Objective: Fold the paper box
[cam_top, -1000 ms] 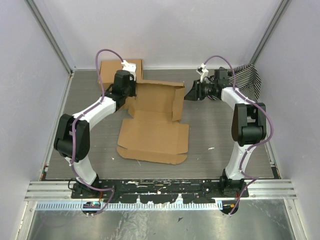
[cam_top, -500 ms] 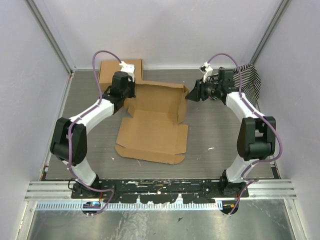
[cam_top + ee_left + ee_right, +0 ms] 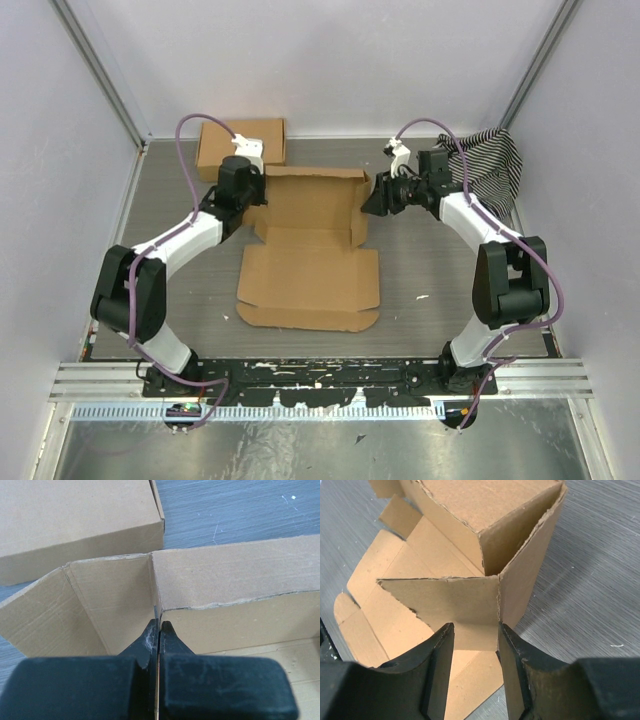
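Top external view: the paper box (image 3: 308, 275) is lying on the table (image 3: 430, 265), its back walls standing. The left gripper (image 3: 158, 629) is pinching the box's left back corner. The right gripper (image 3: 475, 627) is sitting part open just outside the right flap.

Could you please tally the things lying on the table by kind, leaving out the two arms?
cardboard boxes: 2, the half-folded paper box in the middle and a closed box at the back left
striped cloth: 1, at the back right
total: 3
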Action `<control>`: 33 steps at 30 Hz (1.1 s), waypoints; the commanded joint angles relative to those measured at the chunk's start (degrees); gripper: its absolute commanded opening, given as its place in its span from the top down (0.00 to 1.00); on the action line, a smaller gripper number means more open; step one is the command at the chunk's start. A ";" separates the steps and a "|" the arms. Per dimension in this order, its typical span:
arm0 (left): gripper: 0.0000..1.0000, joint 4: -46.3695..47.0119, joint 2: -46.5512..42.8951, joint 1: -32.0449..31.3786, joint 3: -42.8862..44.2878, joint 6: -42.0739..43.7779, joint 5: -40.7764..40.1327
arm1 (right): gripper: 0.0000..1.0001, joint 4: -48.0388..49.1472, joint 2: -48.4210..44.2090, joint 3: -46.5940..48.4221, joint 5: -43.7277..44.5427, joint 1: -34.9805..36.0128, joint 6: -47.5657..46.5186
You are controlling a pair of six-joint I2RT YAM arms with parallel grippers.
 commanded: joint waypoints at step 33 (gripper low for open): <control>1.00 13.67 -9.77 -1.76 -12.77 -0.20 2.04 | 0.40 11.38 -4.70 -6.58 22.87 10.34 7.86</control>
